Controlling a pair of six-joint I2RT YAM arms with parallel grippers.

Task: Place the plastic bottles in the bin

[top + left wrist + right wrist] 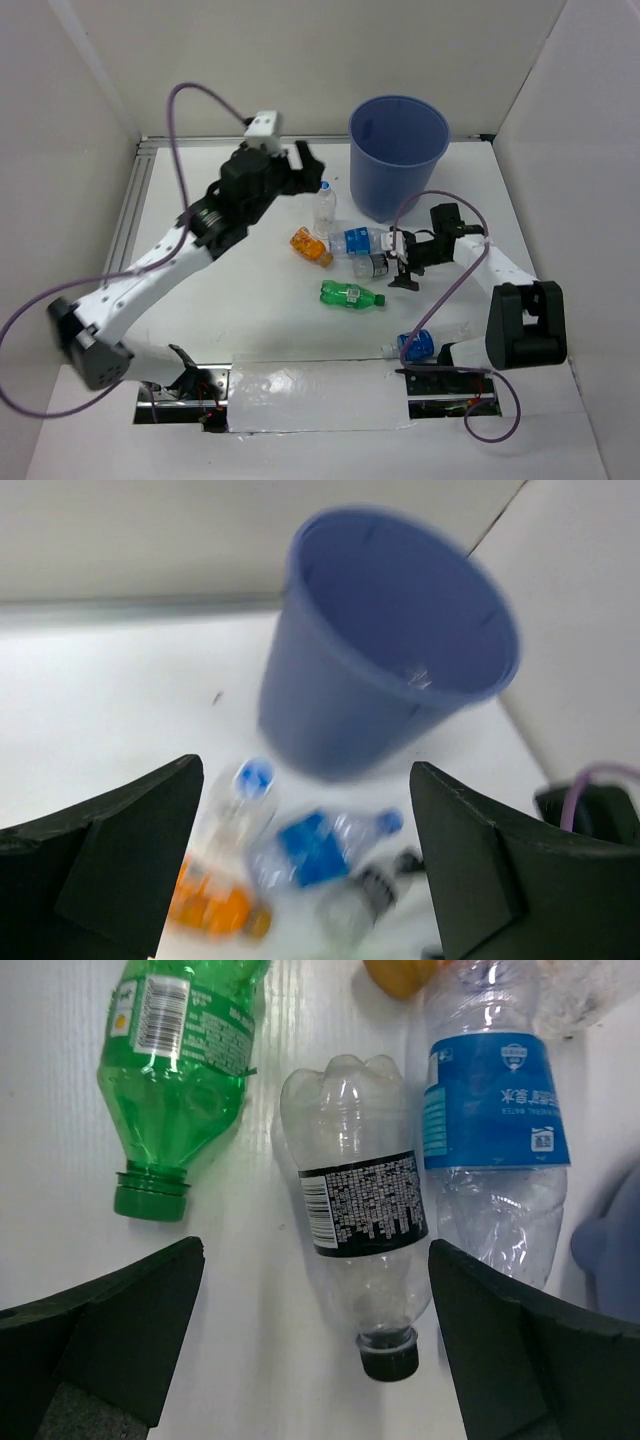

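Aluminium rail (130,215): runs along the left edge of the white counter (250,320). Plain white walls (60,120) on three sides. Purple cable (176,120): loops high over the left arm (160,265).

Left hand (306,168): spread wide, empty, raised above the far part of the counter, left of the bin. Fingers (110,865): black, matt, blocky in the wrist view, with the bin and four bottles blurred in the gap.

Orange bottle (311,246): lies on its side at the left end of the cluster, stubby.

Upright clear bottle (324,205): stands just behind the orange one, blue cap, just beside the bin's left flank, between left hand and bin.

Green bottle (350,295): lies on its side, near side of the cluster and apart from it. Translucent, green cap, barcode label.

Blue-labelled bottle (357,240): lies on its side, clear, thin crinkled wall, just beside the black-labelled one. Contact between them not resolvable.

Black-labelled bottle (365,1220): lies on its side, clear, lobed base, black cap. Cap end points toward the right hand, in line with its gap, apart from both fingers.

Bin (400,180): stands upright at the far side of the counter, right of centre. Round, smooth blue plastic, tapering to the base, far taller than any bottle. All six visible bottles outside it.

Right hand (402,260): spread wide, empty, low over the counter, just right of the black-labelled bottle and in front of the bin. Second purple cable (440,200): arcs over its wrist.

Squat blue-labelled bottle (415,345): lies at the near edge beside the right arm's base (525,325), well apart from the cluster.
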